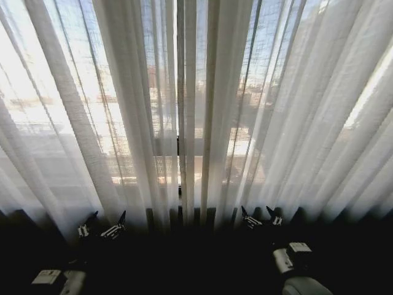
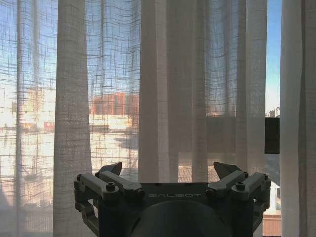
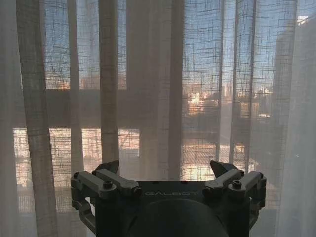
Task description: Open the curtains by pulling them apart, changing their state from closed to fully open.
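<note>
Left gripper (image 1: 104,224) and right gripper (image 1: 260,216), fingers apart, face the closed curtains (image 1: 184,123) without touching

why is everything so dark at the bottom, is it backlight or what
Backlight: in the head view daylight glares through the curtains, whitest at the left, so the left hand and right hand read as open silhouettes against a black lower strip. In both wrist views each hand is dim against bright fabric.
</note>
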You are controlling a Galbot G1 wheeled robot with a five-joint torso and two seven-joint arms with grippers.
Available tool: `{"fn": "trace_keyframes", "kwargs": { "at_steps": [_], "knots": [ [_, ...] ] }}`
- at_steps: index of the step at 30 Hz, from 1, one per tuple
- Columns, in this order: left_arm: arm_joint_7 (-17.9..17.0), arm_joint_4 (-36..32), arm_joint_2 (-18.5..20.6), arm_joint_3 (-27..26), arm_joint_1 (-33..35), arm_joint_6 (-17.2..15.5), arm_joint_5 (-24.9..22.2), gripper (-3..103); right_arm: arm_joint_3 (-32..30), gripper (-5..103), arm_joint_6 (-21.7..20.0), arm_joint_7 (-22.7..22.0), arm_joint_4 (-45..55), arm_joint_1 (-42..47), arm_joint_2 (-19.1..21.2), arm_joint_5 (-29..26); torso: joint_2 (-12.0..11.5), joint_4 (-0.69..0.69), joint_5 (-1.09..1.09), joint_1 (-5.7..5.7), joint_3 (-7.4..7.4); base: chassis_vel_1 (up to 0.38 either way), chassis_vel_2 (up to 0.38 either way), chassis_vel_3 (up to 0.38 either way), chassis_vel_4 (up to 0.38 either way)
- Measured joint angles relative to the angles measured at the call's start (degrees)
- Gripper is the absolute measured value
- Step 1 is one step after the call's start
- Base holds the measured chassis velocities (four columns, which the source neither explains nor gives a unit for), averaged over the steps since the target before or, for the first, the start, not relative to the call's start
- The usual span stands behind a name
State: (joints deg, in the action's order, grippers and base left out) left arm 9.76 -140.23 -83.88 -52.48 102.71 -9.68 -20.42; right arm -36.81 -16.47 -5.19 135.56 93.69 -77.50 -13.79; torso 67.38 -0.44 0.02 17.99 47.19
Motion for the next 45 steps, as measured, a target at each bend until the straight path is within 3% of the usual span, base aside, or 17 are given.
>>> {"fn": "trace_keyframes", "kwargs": {
  "at_steps": [7,13,24,45],
  "knots": [
    [-0.01,-0.03,-0.15,-0.21,0.16,0.13,-0.04,100,1.01,100,0.56,0.19,-0.32,-0.04,0.19,0.86,-0.02,0.01,-0.05,0.09,0.02,-0.121,0.421,0.136,-0.39],
    [0.0,-0.11,-0.5,-0.25,0.23,0.14,-0.05,100,5.04,100,-0.33,0.41,-1.3,-1.06,0.56,0.72,-0.03,-0.01,0.03,0.03,0.01,-0.041,0.032,0.032,-0.027],
    [-0.28,-1.58,-1.09,-0.99,0.61,-0.51,0.03,100,15.38,100,-1.45,-2.06,-10.04,-11.42,1.54,0.57,-0.02,0.01,-0.02,0.03,0.02,0.008,-0.048,0.0,0.025],
    [-0.56,-1.89,-1.36,-0.53,1.26,-1.78,1.51,100,20.81,100,-0.28,-3.1,-26.04,-28.63,2.02,-1.49,0.0,0.0,-0.01,0.01,0.0,-0.001,0.006,0.002,-0.003]
  ]
}}
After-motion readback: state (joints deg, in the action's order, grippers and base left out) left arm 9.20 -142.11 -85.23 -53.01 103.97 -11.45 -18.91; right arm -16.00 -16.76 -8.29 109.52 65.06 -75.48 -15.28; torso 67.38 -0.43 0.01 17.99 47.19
